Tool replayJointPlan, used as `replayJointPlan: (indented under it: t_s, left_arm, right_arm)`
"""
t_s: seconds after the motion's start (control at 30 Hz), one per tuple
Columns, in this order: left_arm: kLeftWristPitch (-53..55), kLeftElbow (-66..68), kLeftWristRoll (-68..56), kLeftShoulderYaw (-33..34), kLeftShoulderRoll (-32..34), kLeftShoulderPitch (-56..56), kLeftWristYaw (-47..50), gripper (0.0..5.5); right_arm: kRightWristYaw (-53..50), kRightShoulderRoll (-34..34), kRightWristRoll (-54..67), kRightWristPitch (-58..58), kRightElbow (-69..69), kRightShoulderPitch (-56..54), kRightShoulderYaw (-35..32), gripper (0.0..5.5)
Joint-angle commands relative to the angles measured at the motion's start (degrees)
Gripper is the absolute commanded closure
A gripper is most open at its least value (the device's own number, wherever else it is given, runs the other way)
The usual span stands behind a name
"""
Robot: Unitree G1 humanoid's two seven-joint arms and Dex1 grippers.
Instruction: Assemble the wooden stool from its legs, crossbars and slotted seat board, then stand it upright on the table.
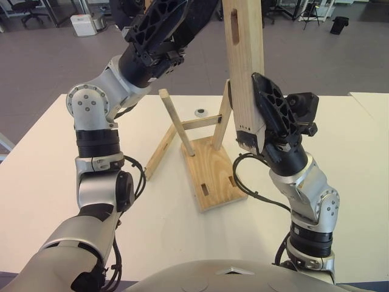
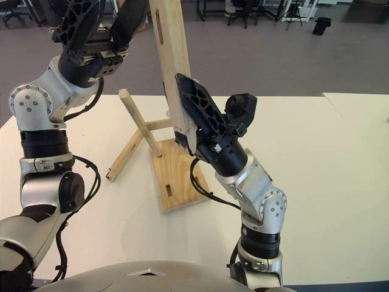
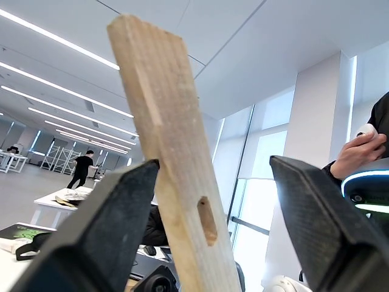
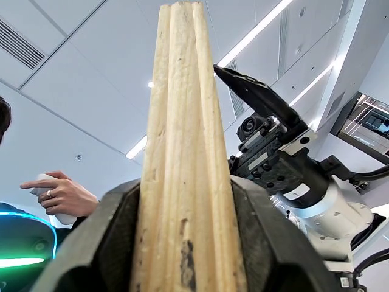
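Note:
My right gripper (image 1: 258, 115) is shut on the lower end of a slotted wooden leg (image 1: 243, 61) and holds it upright above the table. My left gripper (image 2: 100, 18) is raised high beside the leg's upper part. In the left wrist view its fingers (image 3: 121, 213) stand wide open with the leg (image 3: 176, 182) between them, close to one finger. The slotted seat board (image 1: 213, 173) lies flat on the table. A frame of legs and a crossbar (image 1: 200, 123) stands tilted on the board's far end.
A loose wooden stick (image 1: 159, 152) leans from the frame down to the white table (image 1: 55, 164) on the left. A small round metal part (image 1: 200, 112) lies behind the frame. A second table (image 1: 372, 100) stands at the right.

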Motion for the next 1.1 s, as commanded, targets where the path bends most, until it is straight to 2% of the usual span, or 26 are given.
replayJointPlan:
  t_s: [0.03, 0.3, 0.67, 0.9, 0.97, 1.03, 1.1]
  left_arm:
    - [0.4, 1.2, 3.0, -0.3, 0.2, -1.1, -0.9, 2.15]
    - [1.8, 2.2, 4.0, 0.4, -0.7, -2.1, -3.3, 2.15]
    - [3.9, 2.1, 5.3, 0.5, -1.3, -0.6, -4.7, 3.9]
    - [3.8, 1.6, 5.3, 1.1, -1.6, -0.1, -4.8, 4.0]
    - [3.9, 1.5, 5.0, 1.4, -1.7, 0.1, -4.7, 4.07]
    - [4.1, 1.1, 4.8, 1.7, -1.9, 0.3, -4.6, 4.43]
    - [3.9, 0.8, 4.6, 2.0, -1.9, 0.4, -4.4, 4.47]
  right_arm:
    - [1.0, -0.6, 0.5, 1.1, -0.3, -0.2, 1.7, 3.44]
    - [1.0, 1.6, 0.5, 1.6, 1.8, 2.8, 3.4, 3.44]
    - [0.1, 2.9, 0.5, 6.3, 6.1, 4.2, 0.9, 3.44]
    - [-3.3, 6.1, 0.5, 6.1, 8.6, 3.8, -2.0, 3.44]
    - [-4.4, 7.5, 0.5, 5.6, 9.7, 3.2, -4.1, 2.79]
    - [-5.8, 8.2, 0.5, 5.6, 10.3, 2.8, -5.4, 2.34]
    - [-8.6, 8.1, 0.5, 5.0, 11.3, 2.3, -6.8, 1.99]
